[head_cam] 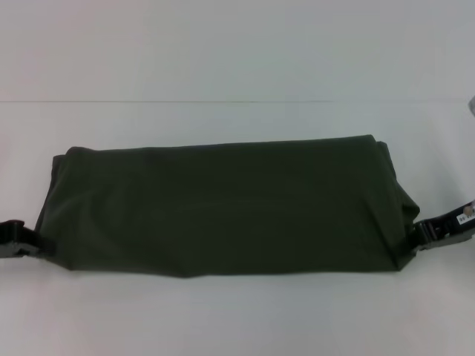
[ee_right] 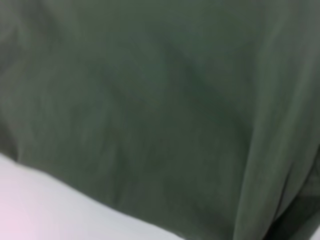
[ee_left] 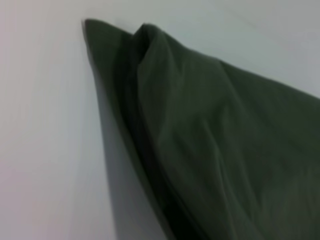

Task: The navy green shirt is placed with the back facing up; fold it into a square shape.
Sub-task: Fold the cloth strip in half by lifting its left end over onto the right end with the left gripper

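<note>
The navy green shirt (head_cam: pixel 223 204) lies on the white table as a long dark olive band running left to right, plain side up. My left gripper (head_cam: pixel 33 245) sits low on the table, touching the near part of the shirt's left end. At the opposite end my right gripper (head_cam: pixel 417 236) meets the near part of the right end, where the cloth tucks downward. The left wrist view has a layered end of the shirt (ee_left: pixel 210 140) against the table. Green cloth (ee_right: pixel 160 100) fills almost the whole right wrist view.
The white table (head_cam: pixel 237 311) reaches beyond the shirt on every side, with a faint seam line (head_cam: pixel 223 101) across the far part. A small pale object (head_cam: pixel 472 104) shows at the right border.
</note>
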`<act>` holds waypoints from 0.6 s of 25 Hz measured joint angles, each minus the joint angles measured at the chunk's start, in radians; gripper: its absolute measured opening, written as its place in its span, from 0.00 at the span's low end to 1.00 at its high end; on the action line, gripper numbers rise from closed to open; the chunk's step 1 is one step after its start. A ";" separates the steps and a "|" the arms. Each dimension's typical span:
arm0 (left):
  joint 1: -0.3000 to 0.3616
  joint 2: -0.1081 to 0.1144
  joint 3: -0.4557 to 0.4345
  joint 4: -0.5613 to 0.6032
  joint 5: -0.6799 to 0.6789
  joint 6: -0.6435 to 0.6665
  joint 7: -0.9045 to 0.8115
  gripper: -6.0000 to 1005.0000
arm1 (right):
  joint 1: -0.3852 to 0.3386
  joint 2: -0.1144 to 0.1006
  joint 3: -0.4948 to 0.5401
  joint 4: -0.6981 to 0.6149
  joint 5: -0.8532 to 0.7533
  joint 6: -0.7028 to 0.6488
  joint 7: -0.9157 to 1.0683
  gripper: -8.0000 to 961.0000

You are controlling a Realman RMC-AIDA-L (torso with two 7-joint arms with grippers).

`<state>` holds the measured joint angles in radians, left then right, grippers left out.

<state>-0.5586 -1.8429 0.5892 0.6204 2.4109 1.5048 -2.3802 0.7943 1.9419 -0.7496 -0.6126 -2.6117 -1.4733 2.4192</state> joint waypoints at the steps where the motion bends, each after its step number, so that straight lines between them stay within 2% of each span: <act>1: 0.002 0.001 -0.003 0.009 0.013 0.015 -0.004 0.04 | 0.000 0.000 -0.011 -0.003 0.000 -0.019 -0.010 0.02; 7: 0.021 0.011 -0.018 0.034 0.068 0.122 -0.010 0.04 | -0.006 0.013 -0.100 -0.004 -0.001 -0.105 -0.054 0.02; 12: 0.030 0.021 -0.069 0.038 0.096 0.215 0.008 0.04 | -0.012 0.020 -0.113 -0.009 -0.001 -0.183 -0.106 0.02; 15: 0.032 0.024 -0.072 0.042 0.103 0.248 0.010 0.04 | -0.015 0.015 -0.112 -0.012 -0.001 -0.201 -0.114 0.02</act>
<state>-0.5263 -1.8190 0.5170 0.6627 2.5138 1.7526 -2.3703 0.7795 1.9567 -0.8614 -0.6247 -2.6124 -1.6747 2.3052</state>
